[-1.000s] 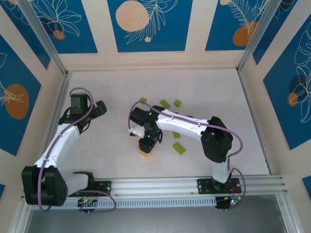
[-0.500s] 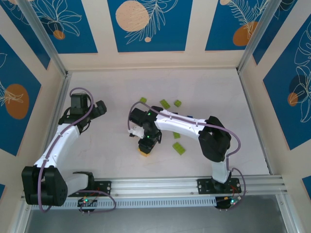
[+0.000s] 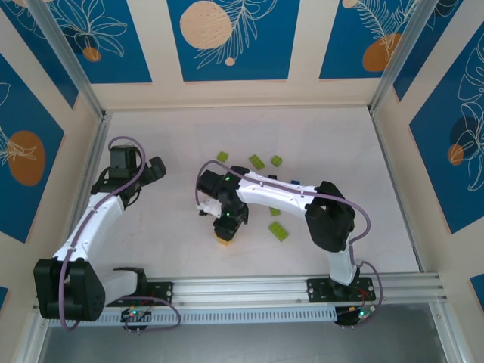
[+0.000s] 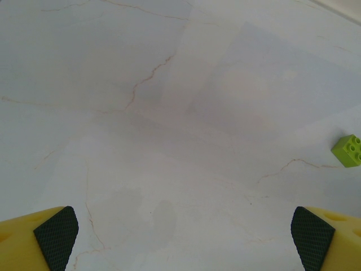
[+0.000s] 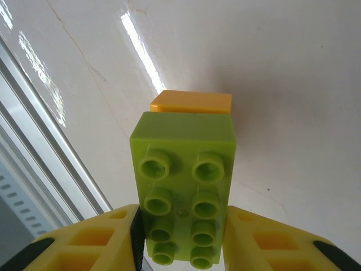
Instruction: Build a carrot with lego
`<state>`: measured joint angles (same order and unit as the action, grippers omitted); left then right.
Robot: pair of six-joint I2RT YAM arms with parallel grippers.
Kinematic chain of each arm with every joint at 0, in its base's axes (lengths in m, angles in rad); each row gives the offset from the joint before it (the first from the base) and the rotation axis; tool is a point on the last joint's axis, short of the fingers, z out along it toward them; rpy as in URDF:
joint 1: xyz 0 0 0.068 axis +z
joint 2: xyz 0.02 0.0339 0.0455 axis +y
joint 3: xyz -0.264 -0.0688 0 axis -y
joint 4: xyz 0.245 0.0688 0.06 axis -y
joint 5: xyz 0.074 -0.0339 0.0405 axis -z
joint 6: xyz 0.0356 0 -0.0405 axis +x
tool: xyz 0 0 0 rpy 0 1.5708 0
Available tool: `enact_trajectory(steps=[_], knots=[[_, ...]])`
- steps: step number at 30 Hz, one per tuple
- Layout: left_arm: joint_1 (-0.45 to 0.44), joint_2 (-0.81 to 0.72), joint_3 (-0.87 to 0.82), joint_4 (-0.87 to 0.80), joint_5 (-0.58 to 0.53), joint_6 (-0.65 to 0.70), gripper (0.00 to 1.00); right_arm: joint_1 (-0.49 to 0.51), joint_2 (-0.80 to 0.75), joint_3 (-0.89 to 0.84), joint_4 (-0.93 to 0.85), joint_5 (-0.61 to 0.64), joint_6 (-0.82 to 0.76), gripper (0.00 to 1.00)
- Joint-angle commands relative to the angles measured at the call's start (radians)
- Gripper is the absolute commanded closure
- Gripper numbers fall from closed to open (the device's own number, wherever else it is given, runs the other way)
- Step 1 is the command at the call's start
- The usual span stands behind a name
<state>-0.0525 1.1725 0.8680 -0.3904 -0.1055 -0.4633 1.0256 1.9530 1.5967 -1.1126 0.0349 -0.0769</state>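
Observation:
My right gripper is shut on a lime green eight-stud lego brick, its yellow fingers pressing both long sides. Just beyond the green brick's far end an orange brick rests on the table; I cannot tell whether the two are joined. From above, the right gripper hangs over the orange brick near the table's front middle. My left gripper is open over bare table at the left, its dark pads wide apart with nothing between them.
Loose lime green bricks lie behind and right of the right gripper: one at the back, a pair, and a larger one by the right forearm. One small green brick sits right of the left gripper. Metal rail along the front.
The right arm has edged slightly left with the green brick still held. The left arm has not moved.

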Motion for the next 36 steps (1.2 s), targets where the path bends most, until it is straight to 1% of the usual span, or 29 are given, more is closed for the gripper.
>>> enact_trajectory(steps=[1, 11, 15, 26, 36], knots=[[0.008, -0.007, -0.007, -0.018, -0.007, 0.002, 0.01, 0.018, 0.046, 0.028, -0.06, 0.03, -0.017, 0.61], [0.009, -0.01, -0.007, -0.02, -0.008, 0.002, 0.01, 0.049, 0.065, 0.073, -0.098, 0.066, -0.006, 0.61], [0.009, -0.008, -0.007, -0.018, -0.007, 0.002, 0.0, 0.06, 0.071, 0.083, -0.101, 0.062, 0.005, 0.6], [0.009, -0.01, -0.007, -0.017, -0.008, 0.002, 0.01, 0.083, 0.134, 0.164, -0.157, 0.115, 0.052, 0.61], [0.009, -0.011, -0.009, -0.018, -0.009, 0.002, 0.01, 0.11, 0.183, 0.179, -0.161, 0.152, 0.08, 0.63]])
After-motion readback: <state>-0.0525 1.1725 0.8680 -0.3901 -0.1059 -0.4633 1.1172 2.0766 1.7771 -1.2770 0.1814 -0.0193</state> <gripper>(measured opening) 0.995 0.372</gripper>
